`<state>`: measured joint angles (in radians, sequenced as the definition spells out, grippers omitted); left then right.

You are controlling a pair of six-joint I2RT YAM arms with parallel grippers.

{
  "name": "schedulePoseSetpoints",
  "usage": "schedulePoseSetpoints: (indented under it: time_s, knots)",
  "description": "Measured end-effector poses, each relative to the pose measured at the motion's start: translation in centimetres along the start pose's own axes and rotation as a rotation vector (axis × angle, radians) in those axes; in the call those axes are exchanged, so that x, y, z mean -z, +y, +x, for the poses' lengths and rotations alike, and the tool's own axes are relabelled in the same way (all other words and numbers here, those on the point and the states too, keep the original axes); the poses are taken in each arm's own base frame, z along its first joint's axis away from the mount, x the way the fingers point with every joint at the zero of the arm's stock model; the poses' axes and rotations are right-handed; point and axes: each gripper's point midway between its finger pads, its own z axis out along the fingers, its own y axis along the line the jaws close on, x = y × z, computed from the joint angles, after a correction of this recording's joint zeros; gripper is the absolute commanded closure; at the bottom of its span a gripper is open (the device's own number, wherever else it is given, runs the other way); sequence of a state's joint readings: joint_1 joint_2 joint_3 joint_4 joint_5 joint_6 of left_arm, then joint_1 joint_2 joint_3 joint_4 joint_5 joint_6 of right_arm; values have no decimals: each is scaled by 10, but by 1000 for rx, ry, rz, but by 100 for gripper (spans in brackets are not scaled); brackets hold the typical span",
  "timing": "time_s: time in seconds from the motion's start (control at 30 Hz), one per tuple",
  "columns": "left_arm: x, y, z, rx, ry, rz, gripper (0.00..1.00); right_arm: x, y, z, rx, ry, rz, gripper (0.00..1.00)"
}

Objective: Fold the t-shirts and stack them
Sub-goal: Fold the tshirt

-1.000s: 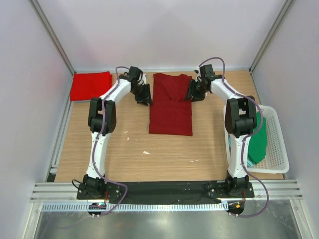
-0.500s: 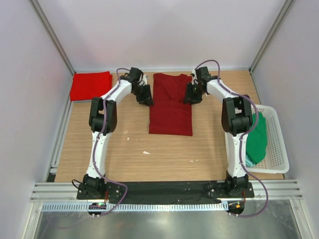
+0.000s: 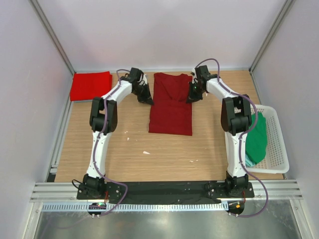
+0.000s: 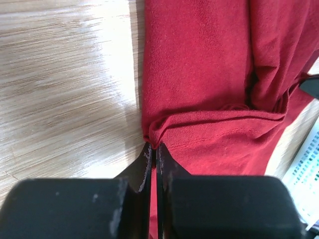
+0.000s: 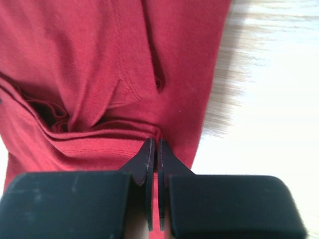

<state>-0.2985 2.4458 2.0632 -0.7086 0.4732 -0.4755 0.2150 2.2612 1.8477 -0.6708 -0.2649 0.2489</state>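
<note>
T-shirt edge inside left hand

We list on the table a central t-shirt, laid lengthwise toward the far edge. The left gripper is at its left edge and the right gripper at its right edge, both about halfway along its length. A second t-shirt lies in the far left corner, well apart. A basket at the right edge, beside the right arm, holds heaped t-shirts.
</note>
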Motion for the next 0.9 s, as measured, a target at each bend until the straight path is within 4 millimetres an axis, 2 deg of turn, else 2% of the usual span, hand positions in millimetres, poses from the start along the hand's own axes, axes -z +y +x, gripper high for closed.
schedulePoseSetpoints:
  time_s: [0.17,0.37,0.5,0.63,0.73,0.77,0.8,0.83,0.87,0.9]
  knots:
    - [9,-6,-1,12,-24,9,100,7,-3,2,-1,-2,24,99]
    - [44,-32,-11,-4,-95,44,100,39,6,-4,9,-42,23,99]
    - [57,-45,-23,-17,-141,69,100,55,13,-13,18,-82,15,99]
    - [57,-50,-33,-21,-160,79,100,56,13,-15,18,-82,18,99]
    - [50,-48,-38,-20,-161,80,99,51,10,-19,17,-80,22,98]
    - [45,-46,-38,-19,-158,78,89,48,8,-22,15,-80,23,96]
    - [40,-43,-39,-15,-153,75,85,45,7,-23,15,-79,24,95]
    - [35,-40,-39,-13,-147,71,81,39,5,-24,13,-73,27,92]
    - [29,-36,-38,-7,-138,65,75,35,1,-24,9,-66,31,83]
    - [22,-31,-37,-1,-128,55,74,30,-1,-23,4,-57,34,74]
